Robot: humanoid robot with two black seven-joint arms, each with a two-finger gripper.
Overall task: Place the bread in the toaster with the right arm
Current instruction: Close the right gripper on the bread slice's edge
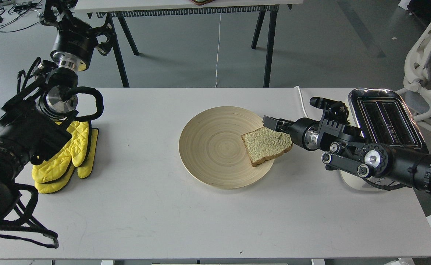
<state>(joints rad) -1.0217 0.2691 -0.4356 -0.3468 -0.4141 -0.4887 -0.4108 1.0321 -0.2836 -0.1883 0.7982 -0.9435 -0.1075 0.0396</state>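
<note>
The bread [266,144] lies flat on the right side of a round wooden plate [208,173], its crust hanging over the rim. The cream toaster [383,119] with its chrome top and two open slots stands at the table's right end, its body mostly hidden behind my right arm. My right gripper [269,122] reaches in low from the right, its tip over the bread's far right corner. Its fingers show as one dark bar, so I cannot tell how they stand. My left gripper [59,13] is raised at the far left, away from the plate.
Yellow oven mitts [66,156] lie at the table's left under my left arm. A white power cord [305,110] runs from the toaster to the table's far edge. A white chair [423,51] stands past the right end. Another table's legs [269,44] stand behind.
</note>
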